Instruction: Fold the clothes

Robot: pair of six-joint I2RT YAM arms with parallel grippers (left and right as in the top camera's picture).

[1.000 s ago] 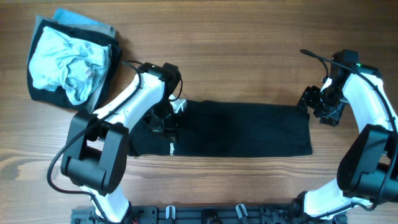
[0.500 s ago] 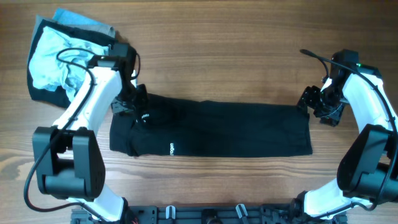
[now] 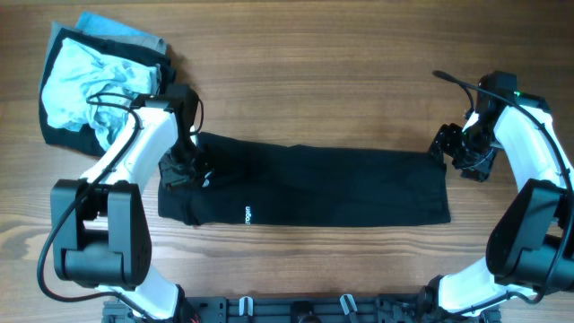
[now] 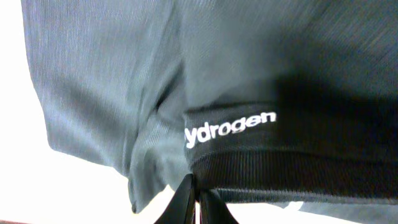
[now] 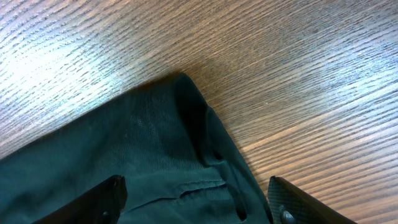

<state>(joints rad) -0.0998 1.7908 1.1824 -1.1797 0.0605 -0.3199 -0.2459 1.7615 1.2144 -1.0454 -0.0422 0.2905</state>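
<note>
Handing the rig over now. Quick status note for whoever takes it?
Left tool: shut, apparently pinching the hem of the T-shirt at its left end.
Right tool: open over the T-shirt's right corner, holding nothing.
T-shirt: flat on the table, already folded into a long strip. Pile of other clothes at top left.
Left to do: probably fold the strip crosswise.

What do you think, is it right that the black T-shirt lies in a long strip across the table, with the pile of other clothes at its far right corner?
No: the overhead view shows the pile of other clothes at the far left corner, not the right. The black T-shirt does lie in a long strip across the table.
</note>
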